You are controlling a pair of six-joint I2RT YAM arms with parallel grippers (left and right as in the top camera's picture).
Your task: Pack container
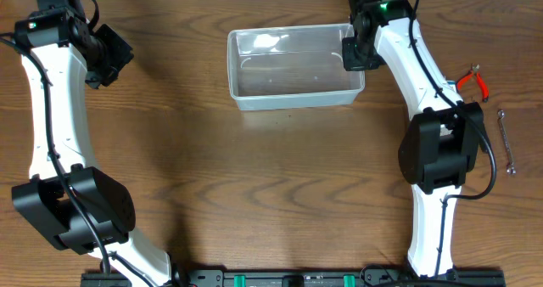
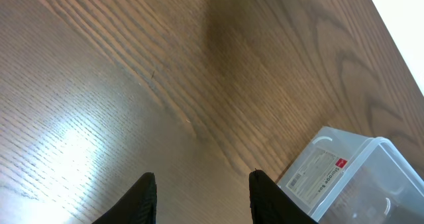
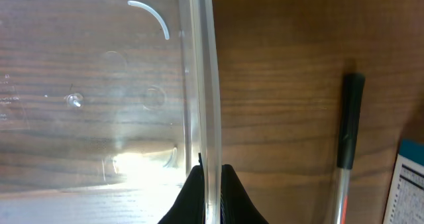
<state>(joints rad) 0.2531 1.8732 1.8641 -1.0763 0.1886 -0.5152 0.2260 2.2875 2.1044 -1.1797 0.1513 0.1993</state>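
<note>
The container [image 1: 232, 70], a clear plastic tub with nothing in it, stands at the back middle of the wooden table. My right gripper [image 1: 356, 53] is shut on its right wall. In the right wrist view the thin wall [image 3: 207, 85] runs down between the two black fingertips, with my right gripper [image 3: 209, 184] pinching it. My left gripper [image 1: 107, 56] hovers at the far left, well apart from the tub. Seen from the left wrist, my left gripper [image 2: 202, 187] is open over bare wood, and a labelled corner of the container [image 2: 368, 174] shows at the lower right.
Red-handled pliers [image 1: 475, 81] and a slim metal wrench [image 1: 506, 141] lie at the right edge of the table. The right wrist view shows a black-handled tool [image 3: 348, 124] and a blue-and-white box [image 3: 411, 184] lying right of the tub.
</note>
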